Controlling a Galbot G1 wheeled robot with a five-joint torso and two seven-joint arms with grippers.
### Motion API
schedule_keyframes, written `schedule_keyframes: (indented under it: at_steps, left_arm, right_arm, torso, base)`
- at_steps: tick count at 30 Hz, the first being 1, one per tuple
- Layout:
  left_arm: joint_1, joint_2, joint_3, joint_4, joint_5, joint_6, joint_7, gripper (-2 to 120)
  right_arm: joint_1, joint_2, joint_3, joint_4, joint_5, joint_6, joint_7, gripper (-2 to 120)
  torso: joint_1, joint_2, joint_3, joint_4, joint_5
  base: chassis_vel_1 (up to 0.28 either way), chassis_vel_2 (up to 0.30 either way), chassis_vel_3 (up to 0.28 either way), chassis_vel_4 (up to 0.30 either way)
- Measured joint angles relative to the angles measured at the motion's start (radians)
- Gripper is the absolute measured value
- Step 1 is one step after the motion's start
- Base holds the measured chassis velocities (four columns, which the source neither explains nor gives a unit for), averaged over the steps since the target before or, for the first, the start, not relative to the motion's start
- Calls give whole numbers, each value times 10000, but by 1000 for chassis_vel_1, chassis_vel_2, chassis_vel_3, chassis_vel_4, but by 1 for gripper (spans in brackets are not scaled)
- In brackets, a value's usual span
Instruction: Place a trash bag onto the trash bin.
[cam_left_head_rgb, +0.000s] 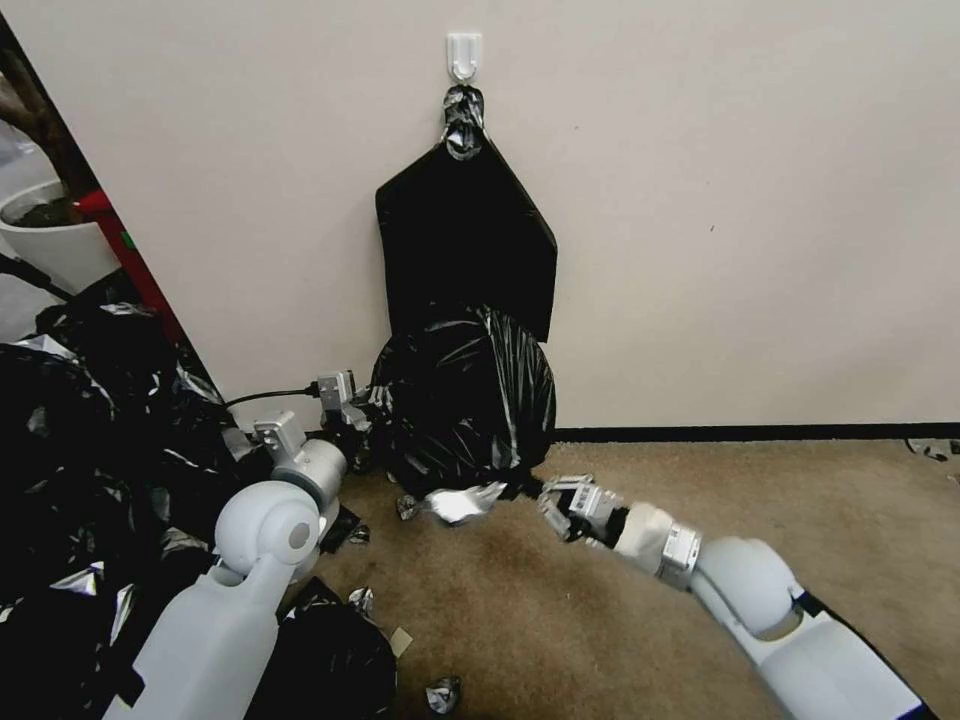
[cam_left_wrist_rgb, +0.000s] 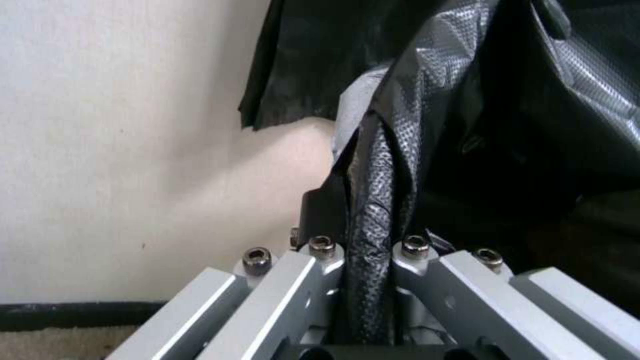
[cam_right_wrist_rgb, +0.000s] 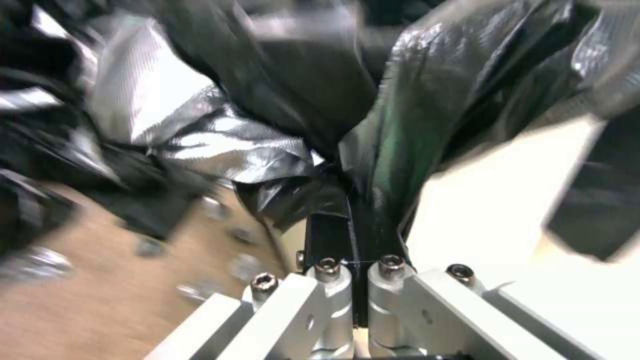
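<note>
Against the far wall, the trash bag bulges in a rounded dome over the spot where the trash bin would stand; the bin itself is hidden under the film, and the cream surface beside the film in the right wrist view is the room's wall. The covering looks well advanced, with the hem still held. On the left, the left gripper is pressed together on a twisted strand of bag. Nearer, above the carpet, the right gripper pinches the bag's lower edge.
</note>
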Motion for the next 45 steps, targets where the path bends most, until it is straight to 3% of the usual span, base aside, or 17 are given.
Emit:
schedule_keyframes:
  at_steps: [11, 25, 30, 31, 32, 33, 34, 35, 41, 45]
  left_arm:
    - [281, -109, 133, 131, 677, 200, 47, 3]
    - [708, -89, 4, -355, 434, 350, 21, 3]
    - [797, -40, 71, -336, 986, 123, -13, 3]
    - [831, -58, 123, -319, 1192, 49, -86, 3]
    - [831, -58, 123, -319, 1192, 49, -86, 3]
    - [855, -99, 194, -308, 1402, -11, -216, 3]
    - [857, -105, 204, -305, 1428, -17, -235, 3]
    - [869, -159, 297, -300, 1563, -41, -382, 3]
    - [838, -414, 617, -284, 1711, 140, -1053, 3]
    - [800, -592, 790, -327, 1644, 494, -1731, 3]
  right_arm:
    - [-34, 182, 792, -346, 385, 622, 1010, 0]
    - [165, 629, 108, -1823, 1934, 114, 1979, 0]
    - [-123, 687, 303, -876, 1428, -352, 3832, 0]
    - [-275, 737, 429, -359, 929, -845, 5117, 4]
    - [-275, 737, 429, -359, 929, -845, 5117, 4]
    - [-469, 787, 450, 254, 493, -1598, 6502, 9]
    - [-500, 792, 445, 344, 474, -1681, 6654, 9]
    - [-759, 801, 303, 1115, 462, -2189, 7608, 17]
    - [-1725, 880, -843, 3286, -187, -2682, 8120, 36]
    - [-2095, 1103, -1603, 3514, -3037, -3103, 7839, 55]
  torso:
    - [0, 0, 0, 0, -1]
    - [0, 0, 0, 2, 1]
    - [0, 0, 0, 2, -1]
    - [0, 0, 0, 1, -3]
    - [0, 0, 0, 1, -3]
    - [0, 0, 1, 0, -3]
    - [1, 0, 0, -1, -2]
    - [0, 0, 0, -1, -2]
    - [0, 2, 0, 0, -4]
    - [0, 2, -1, 0, -1]
  base:
    - [0, 0, 0, 0]
    - [0, 0, 0, 0]
    - [0, 0, 0, 0]
    - [0, 0, 0, 0]
    - [0, 0, 0, 0]
    - [0, 0, 0, 0]
    - [0, 0, 0, 0]
    - [0, 0, 0, 0]
    - [0, 0, 0, 0]
    - [0, 0, 0, 0]
